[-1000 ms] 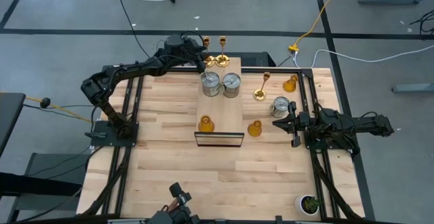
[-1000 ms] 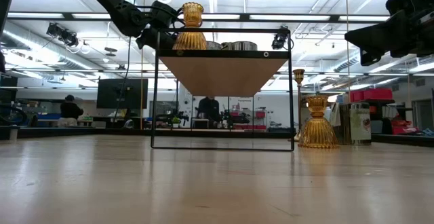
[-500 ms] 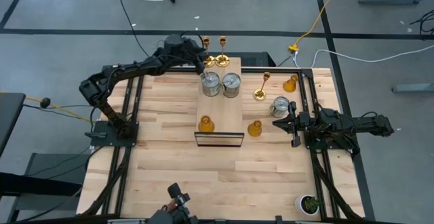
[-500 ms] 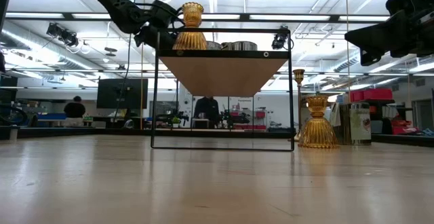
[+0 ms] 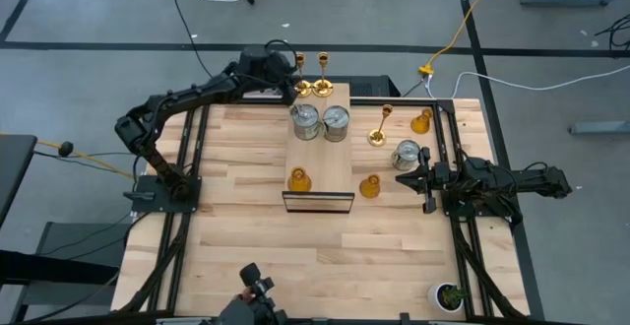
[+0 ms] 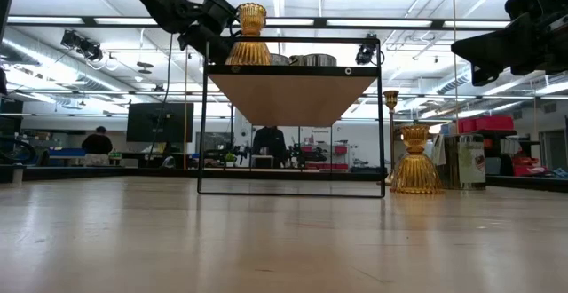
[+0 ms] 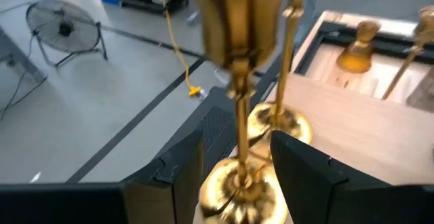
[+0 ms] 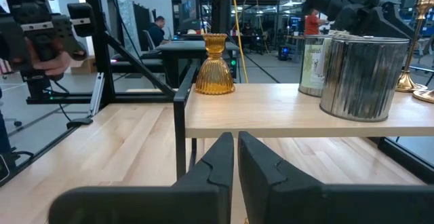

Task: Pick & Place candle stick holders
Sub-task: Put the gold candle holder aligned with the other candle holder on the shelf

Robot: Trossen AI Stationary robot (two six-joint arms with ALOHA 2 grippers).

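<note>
Your left gripper [image 5: 291, 79] is still at the shelf's [image 5: 317, 167] far edge. Its fingers [image 7: 308, 173] stand apart astride the upright gold candlestick [image 7: 241, 115] at 12 o'clock, unclamped. The right gripper [image 5: 406, 180] waits at 3 o'clock, fingers together.

Legible text, labels, brands, numbers, signs: none. One silver can [image 8: 314, 64] on the raised shelf [image 8: 285, 119] carries a pale printed label; its wording is too small and blurred to read.
</note>
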